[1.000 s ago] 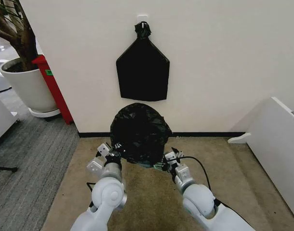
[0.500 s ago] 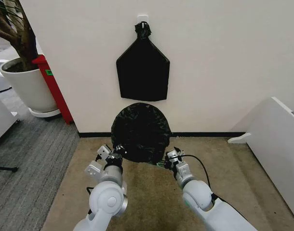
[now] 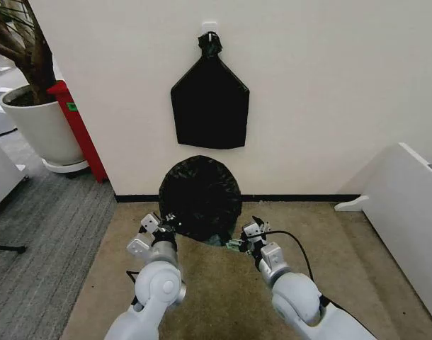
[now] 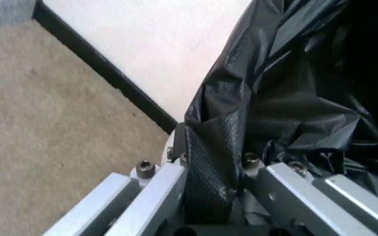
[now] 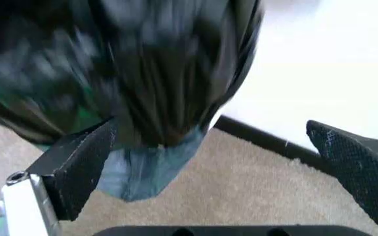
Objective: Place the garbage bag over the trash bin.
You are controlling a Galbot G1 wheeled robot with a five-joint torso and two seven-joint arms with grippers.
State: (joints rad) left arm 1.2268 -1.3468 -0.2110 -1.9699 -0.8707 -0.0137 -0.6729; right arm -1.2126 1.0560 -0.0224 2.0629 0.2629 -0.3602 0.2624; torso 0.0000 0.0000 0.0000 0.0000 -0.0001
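Cream wall with black baseboard, tan carpet below; flat black bag bundle hangs from a wall hook. The garbage bag, rumpled and glossy, stands on the floor against the wall, apparently draped over the trash bin, which is hidden. Left tool is clamped on the bag's left edge. Right tool sits just beside the right edge, jaws apart, holding nothing. Step looks like seating the bag's mouth; next probably calls for regripping right and pulling the hem down evenly.
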